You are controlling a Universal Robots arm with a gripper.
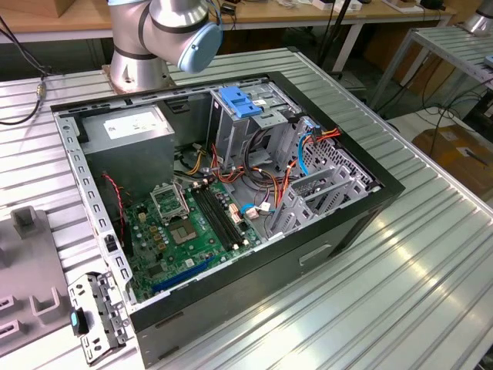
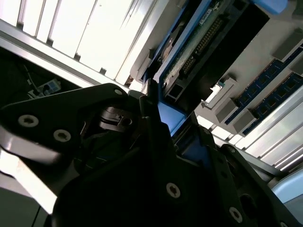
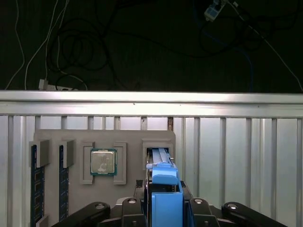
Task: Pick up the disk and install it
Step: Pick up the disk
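Gripper [image 3: 164, 191] clasping disk [image 3: 163, 174], exterior view's computer case [image 1: 231, 304]

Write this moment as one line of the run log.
stage: pick-up | gripper: shut on disk, at its blue carrier | disk: on edge at grey tray slot | computer case: open, disk not installed

I see open room above the motherboard [image 1: 185, 223] inside the computer case [image 1: 231, 304], but the drive cage [image 1: 227, 139], the tangle of cables [image 1: 258, 181] and the card brackets [image 1: 323, 193] crowd the exterior view's right half, and the grey power box [image 1: 127, 139] fills a corner. At the grey tray [image 3: 128, 137] my tool [image 3: 166, 205] sits close about the disk [image 3: 164, 175], with the processor [image 3: 103, 162] pocketed just beside it and bare ribbed tabletop [image 3: 236, 165] beyond the tray's edge.
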